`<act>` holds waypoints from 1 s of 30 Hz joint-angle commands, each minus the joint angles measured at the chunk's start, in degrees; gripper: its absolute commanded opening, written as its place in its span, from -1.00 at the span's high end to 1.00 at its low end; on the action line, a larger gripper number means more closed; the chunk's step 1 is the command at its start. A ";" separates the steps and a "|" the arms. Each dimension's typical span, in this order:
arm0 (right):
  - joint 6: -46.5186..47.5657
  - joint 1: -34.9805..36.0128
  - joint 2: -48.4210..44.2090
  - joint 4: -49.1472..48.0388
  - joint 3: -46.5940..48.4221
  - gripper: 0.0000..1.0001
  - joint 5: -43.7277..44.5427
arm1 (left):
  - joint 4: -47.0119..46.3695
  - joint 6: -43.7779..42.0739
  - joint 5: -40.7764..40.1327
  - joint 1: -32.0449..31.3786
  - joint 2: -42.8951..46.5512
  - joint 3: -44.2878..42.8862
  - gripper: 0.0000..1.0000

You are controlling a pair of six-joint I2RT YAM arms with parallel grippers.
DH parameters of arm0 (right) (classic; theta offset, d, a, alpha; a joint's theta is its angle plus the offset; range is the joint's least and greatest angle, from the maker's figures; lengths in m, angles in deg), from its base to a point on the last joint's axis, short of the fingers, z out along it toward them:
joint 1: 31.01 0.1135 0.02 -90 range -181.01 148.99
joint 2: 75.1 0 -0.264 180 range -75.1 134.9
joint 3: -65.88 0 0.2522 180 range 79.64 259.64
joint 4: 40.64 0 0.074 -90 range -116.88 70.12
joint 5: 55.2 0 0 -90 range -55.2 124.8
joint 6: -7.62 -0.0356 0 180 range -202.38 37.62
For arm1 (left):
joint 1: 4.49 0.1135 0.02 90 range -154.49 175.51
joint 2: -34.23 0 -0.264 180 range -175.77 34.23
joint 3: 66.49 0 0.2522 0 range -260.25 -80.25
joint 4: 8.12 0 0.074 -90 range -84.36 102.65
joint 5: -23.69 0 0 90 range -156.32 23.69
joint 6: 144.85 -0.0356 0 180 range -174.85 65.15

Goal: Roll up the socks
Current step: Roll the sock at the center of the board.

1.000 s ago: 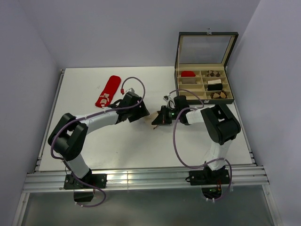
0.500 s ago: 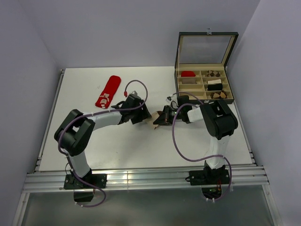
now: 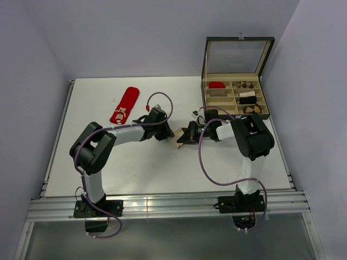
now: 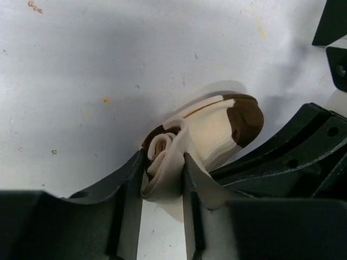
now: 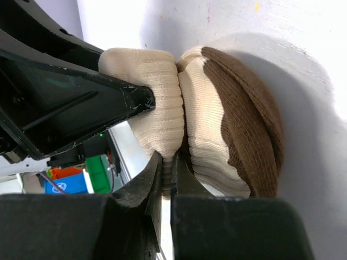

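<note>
Top view: left gripper and right gripper meet tip to tip near the middle of the table, with only a small tan bit of the cream sock showing between them. Red sock lies flat at about 10 o'clock from the table middle, close beside the left arm, white marks at its near end. Open box sits at 2 o'clock, lid up, with rolled bundles in its compartments. Left wrist view: the cream sock rests on the table, partly rolled, spiral end facing the camera. The left claw is closing on that rolled end, one finger on each side of it. The brown toe points to 2 o'clock and touches the black body of the right gripper at 3 to 4 o'clock. Right wrist view: right fingers are almost together at 6 o'clock, pinching a thin cream fold of the sock. The brown end bulges at 3 o'clock. One left finger presses into the cream ribbing from 9 o'clock.
</note>
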 commanded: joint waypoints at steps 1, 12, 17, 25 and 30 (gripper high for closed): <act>5.63 0.21 -0.60 9.79 -3.10 0.86 10.27 | 3.36 0.11 -0.56 -0.48 -2.05 -0.65 0.39; 15.39 6.97 -23.07 17.25 -3.90 -0.02 34.24 | 7.76 -3.93 -0.64 -1.27 -1.88 -3.02 0.50; 22.86 15.93 -29.43 18.15 -3.46 -0.06 49.55 | 8.82 -5.60 -2.67 -1.62 -1.79 -4.43 0.50; 28.75 26.13 -28.65 13.49 -3.89 -0.08 59.93 | 8.99 -6.30 -1.96 -1.88 -2.05 -5.13 0.49; 30.95 29.12 -24.70 10.41 -3.72 -0.08 61.96 | 8.99 -6.57 -1.70 -1.80 -2.23 -5.13 0.49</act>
